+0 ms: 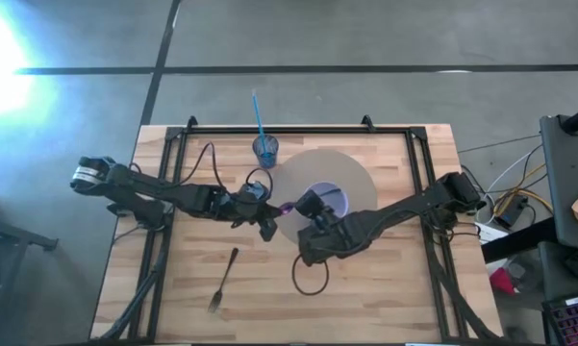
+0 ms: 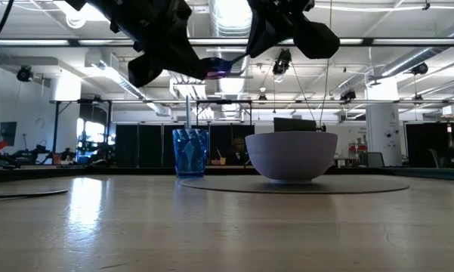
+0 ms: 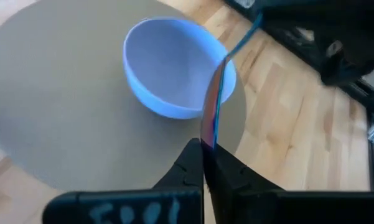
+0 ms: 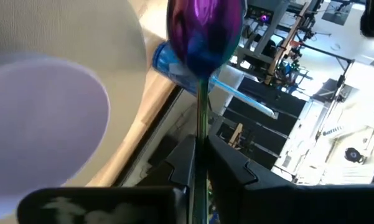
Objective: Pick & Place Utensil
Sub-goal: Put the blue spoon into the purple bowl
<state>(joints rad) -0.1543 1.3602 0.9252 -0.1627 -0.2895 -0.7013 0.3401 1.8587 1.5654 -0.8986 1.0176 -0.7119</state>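
Bowl [image 1: 333, 200], cup [image 1: 265, 149] mid-table; fork [image 1: 223, 280] on open near side.

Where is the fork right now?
In the high view the fork lies flat on the bare wooden table, near its front-left, in front of the left gripper and apart from the round mat.

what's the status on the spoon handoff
Left gripper shut on spoon, above the mat beside the bowl. Right gripper also on spoon. Fork lies clear on table.
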